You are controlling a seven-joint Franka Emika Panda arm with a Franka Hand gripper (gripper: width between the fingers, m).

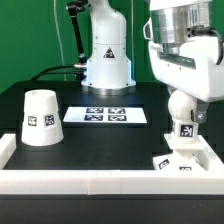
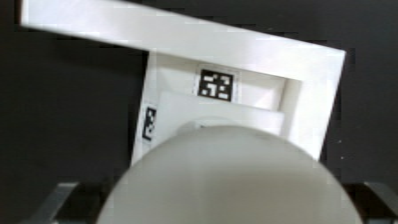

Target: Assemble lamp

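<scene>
The white ball bulb (image 1: 180, 105) stands on its tagged stem on the flat square base (image 1: 186, 160) at the exterior view's right front. My gripper (image 1: 183, 108) hangs straight over it with a finger on each side of the ball. In the wrist view the bulb (image 2: 222, 175) fills the foreground, and a dark pad on each finger (image 2: 64, 202) presses against it, so the gripper is closed on it. The base with its tag (image 2: 217, 85) lies beneath. The tapered shade (image 1: 40, 117) stands wide end down at the exterior view's left.
The marker board (image 1: 106, 116) lies mid-table in front of the arm's white pedestal (image 1: 107, 60). A low white wall (image 1: 100, 180) runs along the front edge and turns up both sides; it also shows in the wrist view (image 2: 178, 30).
</scene>
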